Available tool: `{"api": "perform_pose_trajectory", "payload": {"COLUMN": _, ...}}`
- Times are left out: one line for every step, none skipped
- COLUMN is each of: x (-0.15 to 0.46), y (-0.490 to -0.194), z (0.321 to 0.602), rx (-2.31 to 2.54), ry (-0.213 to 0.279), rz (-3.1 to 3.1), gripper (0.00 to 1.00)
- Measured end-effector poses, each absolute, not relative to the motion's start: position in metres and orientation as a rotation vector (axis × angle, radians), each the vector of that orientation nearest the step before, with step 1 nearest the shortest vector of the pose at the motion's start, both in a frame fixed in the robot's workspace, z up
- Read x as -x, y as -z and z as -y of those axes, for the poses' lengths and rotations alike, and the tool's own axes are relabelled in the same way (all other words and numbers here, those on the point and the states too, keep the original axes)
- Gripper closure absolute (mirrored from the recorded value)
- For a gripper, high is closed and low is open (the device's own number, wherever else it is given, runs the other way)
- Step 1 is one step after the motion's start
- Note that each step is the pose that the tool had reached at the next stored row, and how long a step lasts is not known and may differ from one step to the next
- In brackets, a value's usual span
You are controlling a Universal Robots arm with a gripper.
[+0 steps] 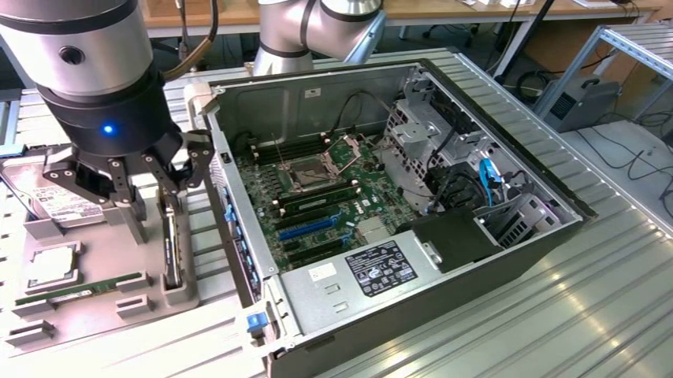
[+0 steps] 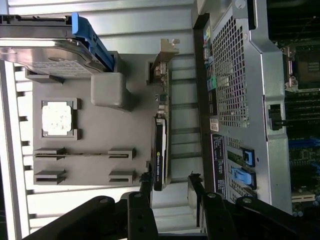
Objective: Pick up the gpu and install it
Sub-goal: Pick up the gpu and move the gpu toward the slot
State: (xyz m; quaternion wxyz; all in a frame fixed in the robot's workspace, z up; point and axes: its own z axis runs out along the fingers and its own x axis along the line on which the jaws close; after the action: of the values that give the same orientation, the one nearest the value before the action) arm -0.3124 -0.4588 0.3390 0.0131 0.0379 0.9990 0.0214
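The gpu [image 1: 170, 244] stands on its long edge in a slot at the side of the grey tray [image 1: 105, 315] nearest the case. It is a thin dark card with a pale metal end bracket [image 2: 167, 50]. My gripper [image 1: 158, 201] hangs just above the card's far end, open and holding nothing. In the wrist view the gpu [image 2: 160, 150] runs lengthwise toward the gripper [image 2: 170, 184]. Its near end lies between the two black fingertips [image 2: 146, 184], and I cannot tell whether they touch it.
The tray also holds a silver hard drive [image 1: 58, 201], a CPU [image 1: 50, 266] and a slim green memory stick [image 1: 79, 290]. The open computer case [image 1: 442, 260] lies to the exterior view's right, with the motherboard's blue slots [image 1: 305, 224] exposed. Its side wall [image 2: 235, 90] stands close beside the gpu.
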Motion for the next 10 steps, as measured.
{"api": "perform_pose_trajectory", "payload": {"x": 0.3124, "y": -0.3387, "z": 0.4587, "rx": -0.118, "ry": -0.067, "rz": -3.112, "gripper": 0.58}}
{"api": "perform_pose_trajectory", "payload": {"x": 0.3124, "y": -0.3385, "z": 0.4588, "rx": -0.118, "ry": -0.067, "rz": -3.112, "gripper": 0.58}}
{"api": "perform_pose_trajectory", "payload": {"x": 0.3124, "y": -0.3382, "z": 0.4588, "rx": -0.118, "ry": -0.067, "rz": -3.112, "gripper": 0.58}}
{"api": "perform_pose_trajectory", "payload": {"x": 0.3124, "y": -0.338, "z": 0.4588, "rx": -0.118, "ry": -0.067, "rz": -3.112, "gripper": 0.58}}
{"api": "perform_pose_trajectory", "payload": {"x": 0.3124, "y": -0.3377, "z": 0.4588, "rx": -0.118, "ry": -0.067, "rz": -3.112, "gripper": 0.58}}
{"api": "perform_pose_trajectory", "payload": {"x": 0.3124, "y": -0.3375, "z": 0.4588, "rx": -0.118, "ry": -0.067, "rz": -3.112, "gripper": 0.58}}
{"api": "perform_pose_trajectory", "payload": {"x": 0.3124, "y": -0.3373, "z": 0.4588, "rx": -0.118, "ry": -0.067, "rz": -3.112, "gripper": 0.58}}
{"api": "perform_pose_trajectory", "payload": {"x": 0.3124, "y": -0.337, "z": 0.4588, "rx": -0.118, "ry": -0.067, "rz": -3.112, "gripper": 0.58}}
{"api": "perform_pose_trajectory", "payload": {"x": 0.3124, "y": -0.3368, "z": 0.4588, "rx": -0.118, "ry": -0.067, "rz": -3.112, "gripper": 0.58}}
{"api": "perform_pose_trajectory", "payload": {"x": 0.3124, "y": -0.3365, "z": 0.4588, "rx": -0.118, "ry": -0.067, "rz": -3.112, "gripper": 0.58}}
